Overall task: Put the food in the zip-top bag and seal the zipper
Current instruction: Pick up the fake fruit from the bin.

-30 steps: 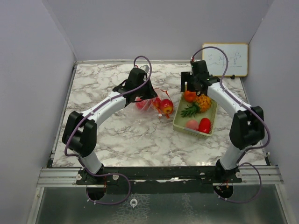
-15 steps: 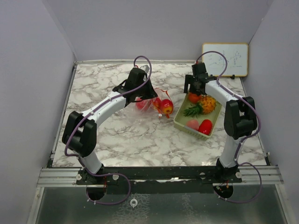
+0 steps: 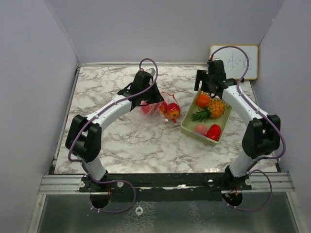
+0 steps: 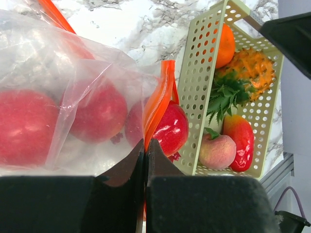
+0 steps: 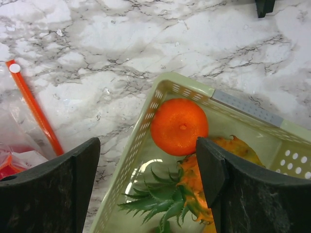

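Now right pincer (image 5: 148, 160) drawn back above orange (image 5: 179, 126), left pincer (image 4: 146, 150) still gripping bag (image 4: 58, 73)

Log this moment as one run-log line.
left gripper: shut on zip-top bag edge | right gripper: open, over orange | zip-top bag: red fruits inside | basket: orange, pineapple, peach, red mango

Tabletop (image 3: 121, 141): white marble pattern with grey veining, evenly lit. Plain lavender-grey walls (image 3: 160, 29) enclose three sides. A small whiteboard (image 3: 243, 62) with faint markings leans at the back, just beyond the right gripper (image 3: 205, 91) fingers. An aluminium rail (image 3: 165, 182) runs along the near edge.
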`<state>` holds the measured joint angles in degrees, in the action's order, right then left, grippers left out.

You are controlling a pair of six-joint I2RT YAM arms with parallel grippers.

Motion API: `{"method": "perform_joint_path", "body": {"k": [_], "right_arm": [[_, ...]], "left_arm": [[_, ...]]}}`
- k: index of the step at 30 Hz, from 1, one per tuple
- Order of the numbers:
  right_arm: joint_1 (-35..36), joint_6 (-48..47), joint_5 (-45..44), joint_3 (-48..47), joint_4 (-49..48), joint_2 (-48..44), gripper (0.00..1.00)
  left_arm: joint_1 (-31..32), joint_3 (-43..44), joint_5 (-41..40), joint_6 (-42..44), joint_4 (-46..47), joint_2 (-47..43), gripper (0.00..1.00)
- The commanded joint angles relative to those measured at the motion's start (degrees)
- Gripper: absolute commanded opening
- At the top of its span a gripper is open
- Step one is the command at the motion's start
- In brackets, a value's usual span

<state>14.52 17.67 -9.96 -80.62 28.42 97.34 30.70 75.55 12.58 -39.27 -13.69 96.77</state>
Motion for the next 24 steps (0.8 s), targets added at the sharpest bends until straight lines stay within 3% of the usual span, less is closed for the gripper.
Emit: {"method": "perform_joint_path", "body": {"k": [1,6,13,24], "right_arm": [[-1.3,0.4,-1.6,-0.4,4.4,-0.3,0.79],[-3.8,0.9,4.9,0.8,4.2,3.0,0.8],[-4.2,-1.1,7.6,-0.4,3.2,9.4,0.84],[-4.3,-3.0,0.7,4.1,-1.1,13.0,0.84]], "left_arm": [[-0.3,1.8,1.7,0.3,1.1,1.8,0.0],[-0.4,1.8,1.6,0.3,1.1,1.4,0.0],[-0.5,1.6,1.1,0.5,1.0,0.8,0.0],[-1.0,1.4,0.9,0.7,0.2,0.8,0.0]]}}
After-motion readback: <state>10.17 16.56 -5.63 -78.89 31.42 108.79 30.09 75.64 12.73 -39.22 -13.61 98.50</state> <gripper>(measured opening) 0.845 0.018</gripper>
